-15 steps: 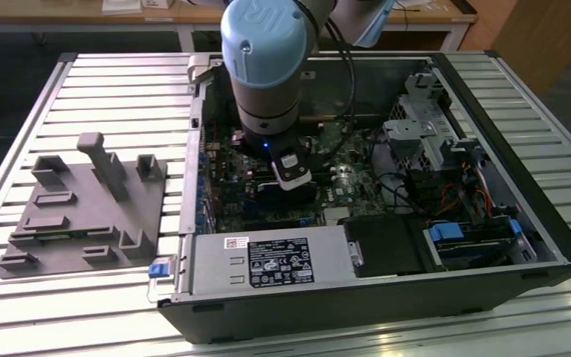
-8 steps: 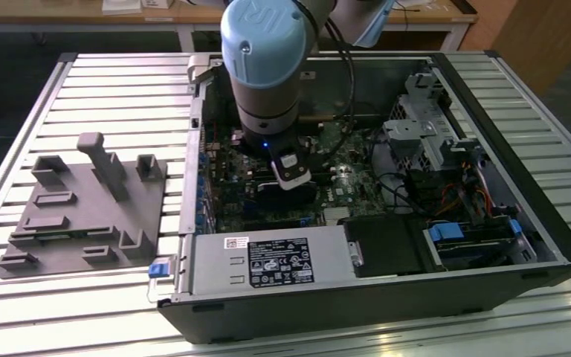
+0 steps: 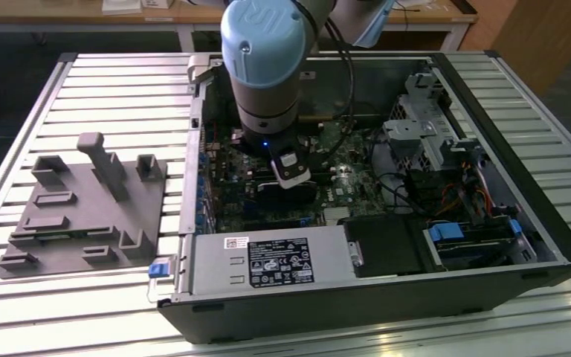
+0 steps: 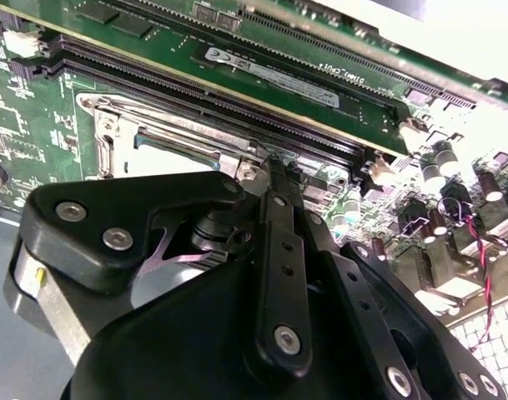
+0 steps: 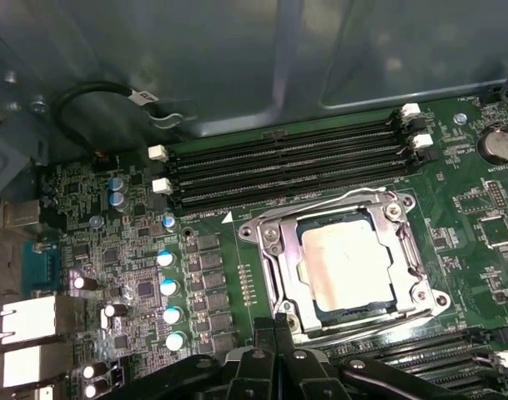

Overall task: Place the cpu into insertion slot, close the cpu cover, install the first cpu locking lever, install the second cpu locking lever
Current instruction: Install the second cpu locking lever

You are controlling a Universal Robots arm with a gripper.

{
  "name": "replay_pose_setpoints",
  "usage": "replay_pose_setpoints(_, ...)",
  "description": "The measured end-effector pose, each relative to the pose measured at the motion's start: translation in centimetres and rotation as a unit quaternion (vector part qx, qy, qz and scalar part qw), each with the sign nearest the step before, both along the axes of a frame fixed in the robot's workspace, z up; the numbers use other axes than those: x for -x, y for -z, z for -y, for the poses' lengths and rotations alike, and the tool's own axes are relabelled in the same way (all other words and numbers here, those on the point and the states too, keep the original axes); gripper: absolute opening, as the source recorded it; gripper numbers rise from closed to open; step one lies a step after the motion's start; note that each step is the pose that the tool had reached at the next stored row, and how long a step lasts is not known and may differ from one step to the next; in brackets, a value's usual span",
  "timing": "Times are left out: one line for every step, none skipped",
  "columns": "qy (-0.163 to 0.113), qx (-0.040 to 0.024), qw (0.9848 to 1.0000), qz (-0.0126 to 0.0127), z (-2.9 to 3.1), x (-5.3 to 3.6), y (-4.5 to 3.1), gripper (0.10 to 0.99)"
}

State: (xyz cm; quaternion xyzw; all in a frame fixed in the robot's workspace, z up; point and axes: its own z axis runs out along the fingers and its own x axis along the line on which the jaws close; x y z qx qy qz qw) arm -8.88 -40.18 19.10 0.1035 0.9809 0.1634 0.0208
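In the first wrist view the cpu (image 5: 349,267), a pale silvery-tan square, lies flat in the insertion slot (image 5: 306,289) on the green board. The cpu cover (image 5: 276,254), a silvery metal frame, lies down around it. A thin wire lever (image 5: 320,207) runs along the cover's far edge and another (image 5: 422,250) along one side. My gripper (image 5: 275,323) is shut with nothing between its black fingers, its tips just beside the cover's near corner. The second wrist view shows the gripper (image 4: 270,167) tips at the socket's metal frame (image 4: 153,125). In the exterior view the gripper (image 3: 291,175) reaches down into the open computer case.
Long black memory slots (image 5: 287,167) lie beyond the socket, with capacitors (image 5: 166,287) beside it and the case wall (image 5: 237,58) behind. Around the board sit a power supply (image 3: 265,260), a drive cage (image 3: 424,126) and cables (image 3: 464,193). A grey fixture plate (image 3: 77,216) lies outside the case.
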Motion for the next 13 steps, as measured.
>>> replay_pose_setpoints(0.0, -0.0001, 1.0, 0.0, -0.02, 0.0, 0.02, 0.106)
replay_pose_setpoints(0.0, 0.0, 1.0, 0.0, -0.04, 0.0, 0.04, 0.106)
replay_pose_setpoints(0.0, 0.0, 1.0, 0.0, -0.06, 0.0, 0.06, 0.106)
replay_pose_setpoints(0.0, -0.0001, 1.0, -0.0001, -0.07, 0.0, 0.08, 0.106)
replay_pose_setpoints(0.0, -0.0001, 1.0, -0.0001, -0.08, 0.0, 0.1, 0.106)
replay_pose_setpoints(0.0, -0.0003, 1.0, -0.0001, -0.1, 0.0, 0.13, 0.106)
replay_pose_setpoints(0.0, -0.0005, 1.0, -0.0001, -0.1, 0.0, 0.16, 0.106)
replay_pose_setpoints(0.0, -0.0009, 1.0, 0.0, -0.11, 0.01, 0.19, 0.106)
replay_pose_setpoints(0.0, -0.0012, 1.0, -0.0001, -0.1, 0.01, 0.22, 0.106)
replay_pose_setpoints(0.0, -0.0018, 1.0, -0.0001, -0.11, 0.01, 0.25, 0.106)
replay_pose_setpoints(0.0, -0.0018, 1.0, -0.0001, -0.11, 0.01, 0.26, 0.106)
replay_pose_setpoints(0.0, -0.0017, 1.0, -0.0001, -0.11, 0.01, 0.26, 0.106)
replay_pose_setpoints(0.0, -0.0017, 1.0, -0.0001, -0.11, 0.0, 0.26, 0.106)
